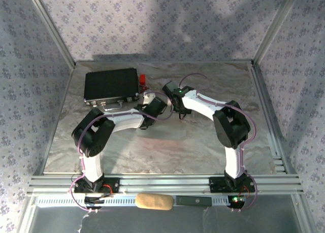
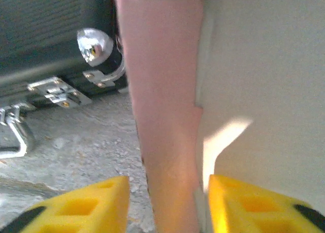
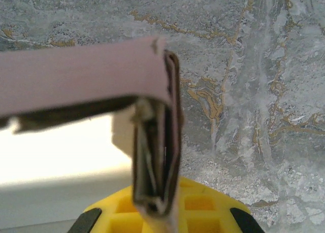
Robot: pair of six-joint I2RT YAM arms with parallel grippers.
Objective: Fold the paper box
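Observation:
The paper box (image 2: 162, 91) is pale pink thin card, whitish on its inner face (image 2: 264, 80). In the left wrist view a pink panel stands upright between the yellow fingers (image 2: 101, 202) of my left gripper (image 2: 167, 197). That gripper is open, with a gap on the left side of the panel. In the right wrist view a pink flap (image 3: 76, 75) runs off to the left from a folded stack of layers (image 3: 157, 162). My right gripper (image 3: 162, 215) is shut on that stack. Both arms meet at mid-table (image 1: 167, 103), just to the right of the black case.
A black case (image 1: 111, 84) with metal latches (image 2: 53, 91) lies at the back left, close to the left gripper. A red object (image 1: 143, 79) sits by its right end. The marbled tabletop (image 1: 167, 146) is fenced by metal rails and patterned walls.

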